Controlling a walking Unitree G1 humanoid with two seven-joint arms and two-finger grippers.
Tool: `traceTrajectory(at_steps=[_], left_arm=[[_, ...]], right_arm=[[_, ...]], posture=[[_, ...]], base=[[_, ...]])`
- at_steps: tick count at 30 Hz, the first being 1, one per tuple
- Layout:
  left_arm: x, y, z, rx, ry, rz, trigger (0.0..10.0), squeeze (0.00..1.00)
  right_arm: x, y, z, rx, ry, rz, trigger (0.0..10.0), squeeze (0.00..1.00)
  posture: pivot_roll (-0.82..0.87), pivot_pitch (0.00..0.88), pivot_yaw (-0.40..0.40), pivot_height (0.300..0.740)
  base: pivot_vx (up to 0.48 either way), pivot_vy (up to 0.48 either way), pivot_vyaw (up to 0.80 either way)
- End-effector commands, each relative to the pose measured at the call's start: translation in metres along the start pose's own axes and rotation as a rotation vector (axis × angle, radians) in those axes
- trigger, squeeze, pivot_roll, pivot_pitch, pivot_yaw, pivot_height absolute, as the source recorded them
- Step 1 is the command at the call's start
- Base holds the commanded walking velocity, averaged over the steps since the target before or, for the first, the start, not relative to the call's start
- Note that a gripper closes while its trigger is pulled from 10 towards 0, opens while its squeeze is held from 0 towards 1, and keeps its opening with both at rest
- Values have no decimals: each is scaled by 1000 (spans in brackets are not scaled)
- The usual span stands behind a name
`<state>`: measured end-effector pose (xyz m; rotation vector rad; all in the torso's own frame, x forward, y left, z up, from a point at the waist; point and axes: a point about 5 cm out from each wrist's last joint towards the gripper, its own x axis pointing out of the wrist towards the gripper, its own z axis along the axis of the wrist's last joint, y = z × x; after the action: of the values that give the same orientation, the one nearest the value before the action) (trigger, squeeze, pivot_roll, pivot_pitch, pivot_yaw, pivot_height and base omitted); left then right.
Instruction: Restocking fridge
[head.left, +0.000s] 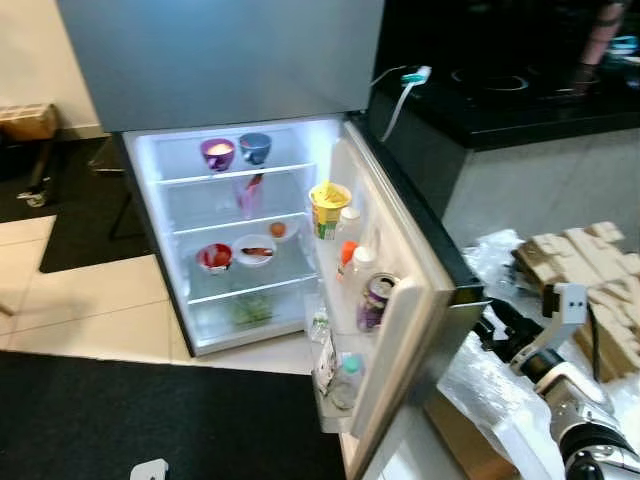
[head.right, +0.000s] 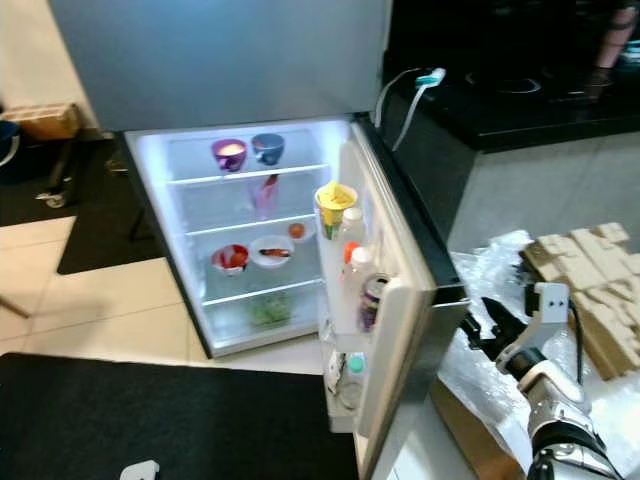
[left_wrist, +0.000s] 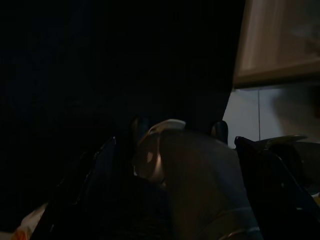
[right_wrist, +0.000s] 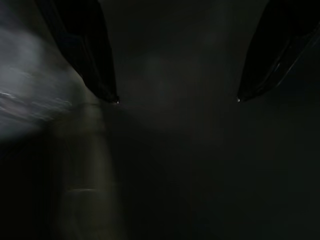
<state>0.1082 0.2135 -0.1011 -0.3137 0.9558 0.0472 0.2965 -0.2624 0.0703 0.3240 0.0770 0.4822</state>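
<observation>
1. Black floor mat (head.left: 150, 420) lies nearest, across the bottom of the head views, just in front of the open fridge (head.left: 240, 230).
2. On the robot's right, the right gripper (head.right: 485, 325) hangs just outside the outer edge of the fridge door (head.right: 400, 350), above crinkled plastic wrap (head.right: 480, 380) and near a cardboard insert (head.right: 590, 280). Its two black fingers (right_wrist: 90, 50) stand wide apart with nothing between them.
3. The left gripper (left_wrist: 175, 165) sits in deep shade; its fingers look spread around a dark bulk with a pale rim, but whether it grips anything I cannot tell.
4. The fridge stands against the wall beside a dark counter (head.left: 520, 100), its lit compartment facing the robot. The door swings out towards the robot, hinged on the counter side.
5. Door racks hold upright items: a yellow-lidded cup (head.left: 328, 208), bottles and a purple can (head.left: 375, 300), all with their long axes vertical. Bowls (head.left: 235, 152) sit on the top shelf; a bowl and a plate rest on a lower one.
6. Judged step: door open, right gripper empty. The next move likely calls for pushing the fridge door shut with the right gripper.
</observation>
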Motion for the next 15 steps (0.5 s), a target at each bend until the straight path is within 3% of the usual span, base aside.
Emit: traceTrajectory(at_steps=[1,2,3,4,8,10,12,14,15], left_arm=[[-1,4,2,21,2,2,10000,0],[-1,4,2,21,2,2,10000,0],[-1,4,2,21,2,2,10000,0],[-1,4,2,21,4,3,10000,0],[-1,4,1,22,5,3,10000,0],[-1,3,1,23,6,0,10000,0],[-1,3,2,23,5,-1,10000,0],[0,1,1,23,5,-4,10000,0],[0,1,1,23,5,-4,10000,0]], right_arm=[[15,25,-7,17,31,193,10000,0],[22,40,-9,40,23,297,10000,0],[22,40,-9,40,23,297,10000,0],[28,59,-9,74,7,419,10000,0],[32,73,-9,105,-7,488,10000,0],[32,91,-14,139,0,584,10000,0],[33,95,-17,142,6,594,10000,0],[35,83,-26,112,23,471,10000,0],[35,83,-26,112,23,471,10000,0]], posture=[[22,0,-29,740],[22,0,-29,740],[22,0,-29,740],[22,0,-29,740],[22,0,-29,740],[22,0,-29,740],[22,0,-29,740],[19,0,-35,740],[19,0,-35,740]], base=[[0,0,0],[0,0,0],[0,0,0],[0,0,0],[0,0,0],[0,0,0],[0,0,0],[0,0,0],[0,0,0]])
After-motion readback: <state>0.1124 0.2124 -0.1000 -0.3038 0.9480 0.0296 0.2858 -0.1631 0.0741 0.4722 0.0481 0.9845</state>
